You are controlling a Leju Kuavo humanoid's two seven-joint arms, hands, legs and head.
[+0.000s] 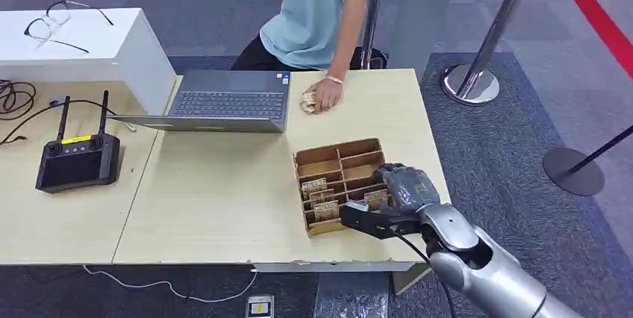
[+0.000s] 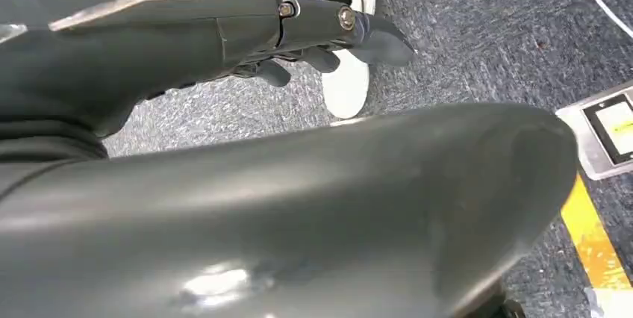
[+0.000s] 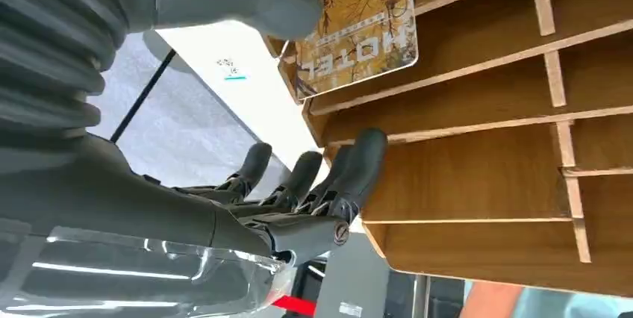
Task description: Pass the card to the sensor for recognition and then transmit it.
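Wooden table (image 1: 224, 191) across the middle of the head view, laptop (image 1: 224, 101) above centre. Compartment tray (image 1: 340, 155) at lower right, hotel cards (image 1: 314, 187) upright inside. Right hand (image 1: 399, 195) at its edge, fingers (image 3: 358, 165) spread, holding nothing (left hand (image 2: 313, 27) also without object). Card not yet picked; scanning and passing remain.

Matt wooden tray (image 1: 334, 160), glossy printed card (image 3: 358, 23), rough carpet (image 2: 478, 42).
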